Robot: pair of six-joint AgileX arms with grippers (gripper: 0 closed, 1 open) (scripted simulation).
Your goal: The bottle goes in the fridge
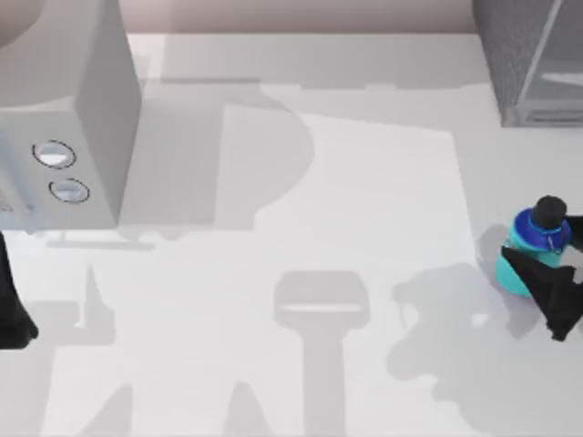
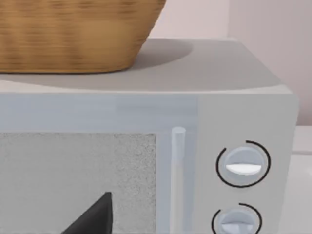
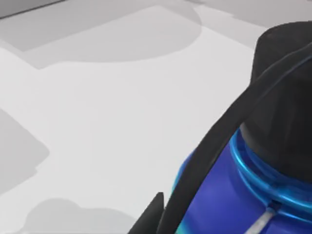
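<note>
The bottle (image 1: pixel 531 228) stands at the table's right side: a squat cyan body, a darker blue shoulder and a round black cap. My right gripper (image 1: pixel 537 273) reaches in from the right edge and is shut on the bottle, with one black finger lying across its cyan side. The right wrist view shows the bottle (image 3: pixel 234 195) very close, a black finger (image 3: pixel 204 161) pressed along its blue shoulder. The fridge (image 1: pixel 528 64) is the grey cabinet in the back right corner. My left gripper (image 1: pixel 11 319) is parked at the left edge.
A grey microwave (image 1: pixel 82 118) with two round knobs stands at the back left. The left wrist view shows that microwave (image 2: pixel 243 112) from the front, with a woven basket (image 2: pixel 73 34) on top of it. Bare white table (image 1: pixel 301 237) lies between the microwave and the bottle.
</note>
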